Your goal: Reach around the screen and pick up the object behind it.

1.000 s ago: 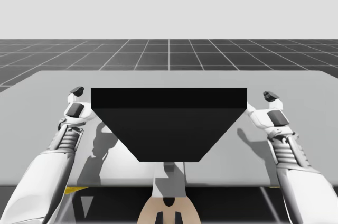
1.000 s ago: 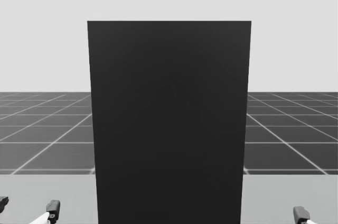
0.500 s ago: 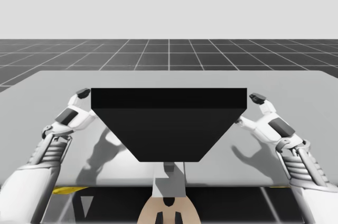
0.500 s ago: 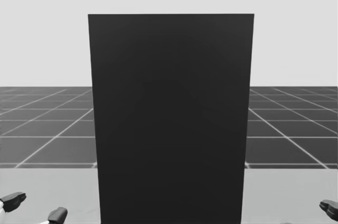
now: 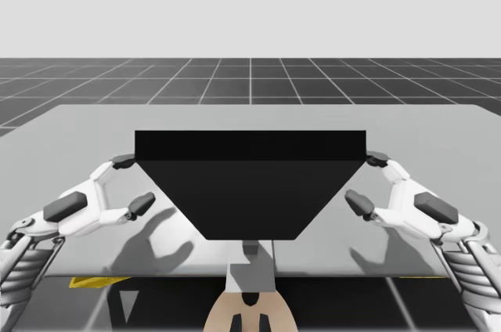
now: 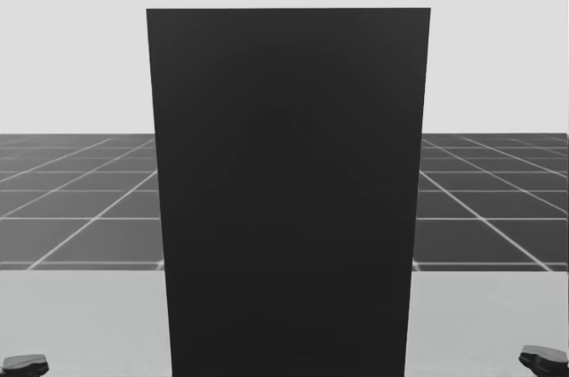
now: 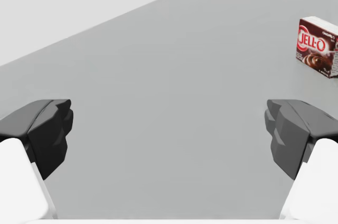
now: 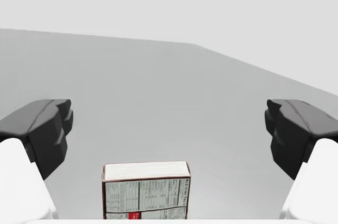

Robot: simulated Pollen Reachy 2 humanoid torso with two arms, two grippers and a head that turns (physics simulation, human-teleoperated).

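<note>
A tall black screen (image 5: pixel 250 183) stands upright mid-table and hides what lies behind it in the high and head (image 6: pixel 289 190) views. My left gripper (image 5: pixel 131 183) is open at the screen's left edge. My right gripper (image 5: pixel 368 182) is open at its right edge. In the left wrist view a small dark red box (image 7: pixel 317 48) stands on the table far ahead, off to the right-finger side of the open left gripper (image 7: pixel 169 139). In the right wrist view the same box (image 8: pixel 146 189), showing its white printed back, sits close between the fingers of the open right gripper (image 8: pixel 169 139), touching neither.
The grey table (image 5: pixel 78 128) stretches wide on both sides of the screen and behind it. A dark gridded floor (image 5: pixel 250 81) lies beyond the far edge. A small yellow patch (image 5: pixel 86 280) shows at the table's near edge by my left arm.
Both arms have dropped back and swung their wrists outward, so the grippers now point inward at the screen's edges with both fingers showing. My head has turned slightly downward.
</note>
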